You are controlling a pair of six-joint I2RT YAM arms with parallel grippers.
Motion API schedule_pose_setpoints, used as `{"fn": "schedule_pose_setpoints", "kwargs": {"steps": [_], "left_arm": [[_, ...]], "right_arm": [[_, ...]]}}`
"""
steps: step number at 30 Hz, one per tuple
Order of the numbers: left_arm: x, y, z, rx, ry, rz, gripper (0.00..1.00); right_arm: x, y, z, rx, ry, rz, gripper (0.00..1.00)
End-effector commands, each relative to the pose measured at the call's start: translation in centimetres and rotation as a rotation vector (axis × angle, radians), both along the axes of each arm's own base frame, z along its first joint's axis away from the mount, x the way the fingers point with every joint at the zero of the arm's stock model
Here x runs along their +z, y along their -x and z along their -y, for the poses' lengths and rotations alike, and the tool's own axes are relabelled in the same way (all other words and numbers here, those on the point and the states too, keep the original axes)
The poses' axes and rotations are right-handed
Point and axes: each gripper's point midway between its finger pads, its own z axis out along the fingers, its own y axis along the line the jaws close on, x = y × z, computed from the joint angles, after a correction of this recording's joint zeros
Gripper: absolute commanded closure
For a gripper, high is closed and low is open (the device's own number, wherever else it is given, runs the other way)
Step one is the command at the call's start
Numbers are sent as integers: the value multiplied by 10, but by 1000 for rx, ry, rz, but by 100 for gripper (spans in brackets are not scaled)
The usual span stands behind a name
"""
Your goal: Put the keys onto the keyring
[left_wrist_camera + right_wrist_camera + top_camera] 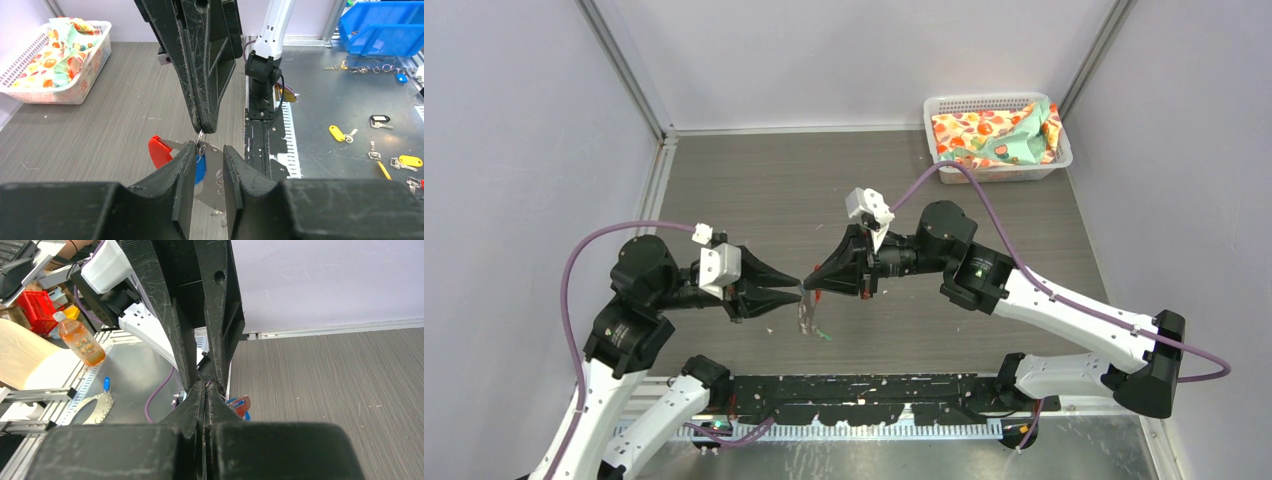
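My right claw [205, 128] pinched shut on the keyring [201, 136], left claw [208, 151] narrowly parted around the blue key [200, 169]

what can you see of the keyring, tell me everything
The keyring is a set of thin silvery wire loops on a flat silvery plate ending in a red tag. It hangs from the right gripper, which is shut on a small top loop. The left gripper stands open around its lower part, beside a blue key head.
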Motion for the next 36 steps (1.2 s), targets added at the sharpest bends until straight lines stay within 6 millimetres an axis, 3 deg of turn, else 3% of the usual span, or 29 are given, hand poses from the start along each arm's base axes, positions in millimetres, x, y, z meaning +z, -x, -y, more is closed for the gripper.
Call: {"fn": "schedule_pose_setpoints", "kwargs": {"steps": [1,4,7,10,13,21,27,36], "left_arm": [[3,7,1,-41,7,26,74],[4,2,3,-33,16,25,81],[4,-1,4,-22,20,22,98],[-1,-6,2,13,3,8,100],[-7,-8,1,29,-15,-8,100],[-20,-13,3,39,-66,-143,100],[-23,-9,7,8,-67,-224,100],[-25,-4,11,-52,-75,-278,100]], "right_arm": [[28,3,4,4,-77,60,99],[26,3,2,12,-73,53,99],[25,3,2,8,-64,47,99],[19,0,3,-5,-14,35,98],[4,-8,4,-39,129,-16,72],[-31,-21,30,-45,554,37,50],[-27,-20,32,-18,561,135,52],[-35,-11,15,34,579,226,56]]}}
